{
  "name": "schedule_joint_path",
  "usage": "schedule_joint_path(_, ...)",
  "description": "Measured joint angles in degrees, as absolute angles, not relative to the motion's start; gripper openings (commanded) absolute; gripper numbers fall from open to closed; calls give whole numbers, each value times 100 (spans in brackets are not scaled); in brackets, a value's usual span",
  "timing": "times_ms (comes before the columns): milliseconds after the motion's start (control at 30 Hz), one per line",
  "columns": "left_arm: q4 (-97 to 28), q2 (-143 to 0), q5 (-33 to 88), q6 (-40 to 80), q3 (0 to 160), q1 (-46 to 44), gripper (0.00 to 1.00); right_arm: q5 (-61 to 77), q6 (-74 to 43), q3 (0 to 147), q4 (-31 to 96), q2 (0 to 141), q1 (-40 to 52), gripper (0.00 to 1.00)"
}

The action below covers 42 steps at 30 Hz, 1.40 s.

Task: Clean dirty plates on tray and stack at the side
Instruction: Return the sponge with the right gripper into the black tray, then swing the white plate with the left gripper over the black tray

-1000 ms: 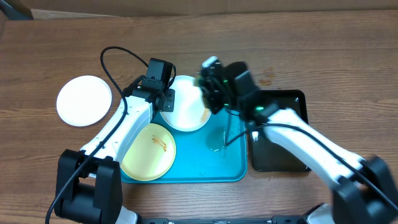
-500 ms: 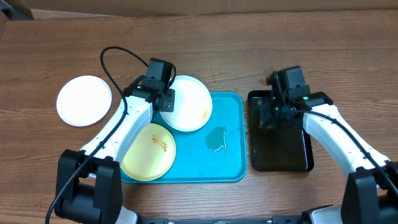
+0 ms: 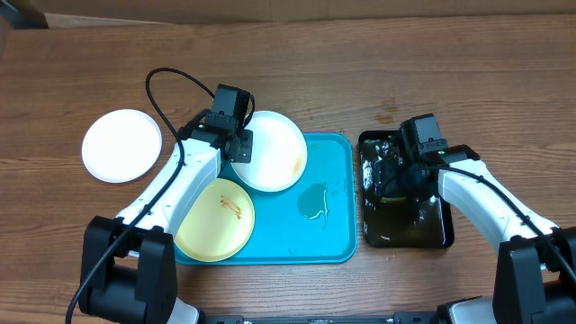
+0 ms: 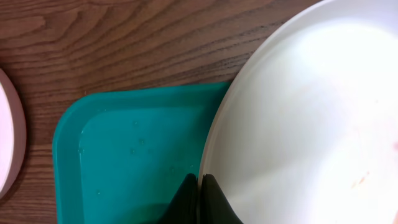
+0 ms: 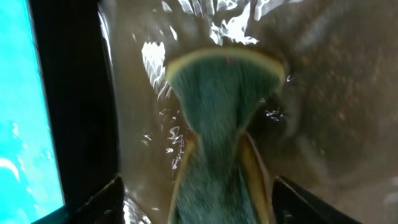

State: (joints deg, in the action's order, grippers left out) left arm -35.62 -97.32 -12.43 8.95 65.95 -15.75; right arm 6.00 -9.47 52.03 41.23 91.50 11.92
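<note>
You have the turquoise tray (image 3: 333, 243) carrying two plates: a white plate (image 3: 270, 148) overhanging the middle of its far edge and a pale yellow plate (image 3: 214, 219), orange-smeared, at its near-left corner, plus a puddle (image 3: 313, 202) mid-tray. A second white plate (image 3: 121, 145) lies on the bench (image 3: 504, 72), well apart to the left. The black tray (image 3: 441, 236) holds murky water and a green sponge (image 5: 224, 124). Your left hand (image 4: 199, 186) is pinched shut on the white plate's rim. Your right hand (image 5: 198, 185) sits over the black tray, fingers wide, sponge between them. Change: a second back the right hand was over the turquoise tray beside the white plate; left hand and plates unchanged
</note>
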Motion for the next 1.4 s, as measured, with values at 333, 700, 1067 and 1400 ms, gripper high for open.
schedule_joint_path(333,-3575,-9732,-1240,897,6595,-1575,4,412,-1028,4709,3913,9150,1192,4)
schedule_joint_path(700,-3579,-9717,-1240,878,6595,-1575,4,357,-1052,5430,5030,9153,1118,50)
schedule_joint_path(1067,-3769,-8764,-1238,873,6595,-1603,4,311,-1026,6193,5940,9153,1114,68)
schedule_joint_path(1400,-3782,-8152,-1243,1039,6598,-2427,4,727,-1083,7091,6335,9153,305,93)
